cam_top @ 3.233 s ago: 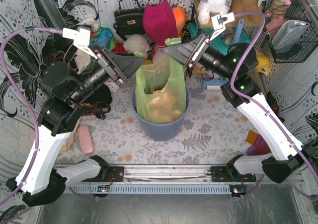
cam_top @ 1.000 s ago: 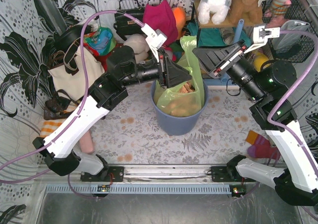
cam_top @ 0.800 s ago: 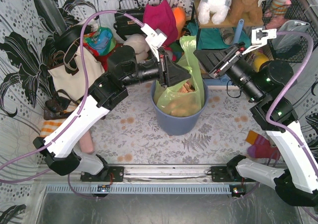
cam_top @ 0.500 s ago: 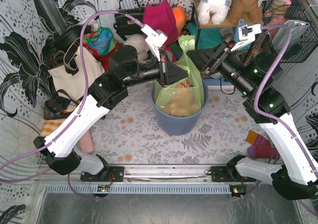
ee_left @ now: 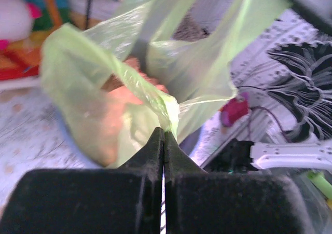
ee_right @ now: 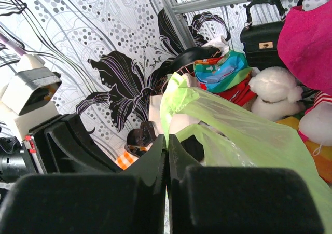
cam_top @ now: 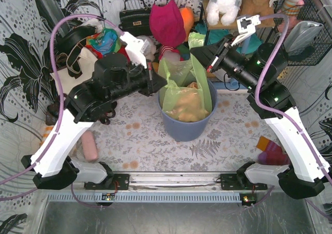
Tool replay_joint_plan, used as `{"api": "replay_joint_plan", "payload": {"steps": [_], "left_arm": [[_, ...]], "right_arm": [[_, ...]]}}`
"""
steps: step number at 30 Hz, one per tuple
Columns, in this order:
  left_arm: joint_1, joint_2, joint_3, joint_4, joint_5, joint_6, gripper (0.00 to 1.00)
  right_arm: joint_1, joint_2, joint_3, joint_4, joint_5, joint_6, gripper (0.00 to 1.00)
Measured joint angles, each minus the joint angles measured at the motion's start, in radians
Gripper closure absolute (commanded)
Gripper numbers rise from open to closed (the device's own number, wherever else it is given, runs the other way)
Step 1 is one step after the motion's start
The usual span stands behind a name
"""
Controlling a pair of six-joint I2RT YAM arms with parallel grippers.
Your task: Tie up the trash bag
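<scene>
The lime-green trash bag (cam_top: 181,91) sits in a blue-grey bin (cam_top: 185,127), with tan-orange paper showing through it. My left gripper (cam_top: 162,82) is shut on the bag's left rim, stretching it leftward. In the left wrist view the trash bag (ee_left: 98,109) bunches into a twist right at the left gripper (ee_left: 164,132). My right gripper (cam_top: 195,51) is shut on the bag's right handle strip, held above the bin's back edge. In the right wrist view the trash bag (ee_right: 244,135) runs as a thin green strip into the right gripper (ee_right: 167,137).
Behind the bin lie a black handbag (cam_top: 134,17), a magenta bag (cam_top: 167,21) and plush toys (cam_top: 228,0). A canvas tote (cam_top: 78,63) lies at left, a pink item (cam_top: 89,146) on the mat, a wire basket (cam_top: 306,31) at right.
My left arm pulled back to the left with the bag's rim, stretching the mouth open. My right gripper swung left to the handle strip and closed on it.
</scene>
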Motion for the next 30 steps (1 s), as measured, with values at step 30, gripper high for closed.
{"api": "replay_joint_plan", "payload": {"steps": [30], "left_arm": [[-0.006, 0.263, 0.405, -0.578, -0.898, -0.050, 1.00]], "right_arm": [[0.000, -0.091, -0.053, -0.022, 0.057, -0.025, 1.00]]}}
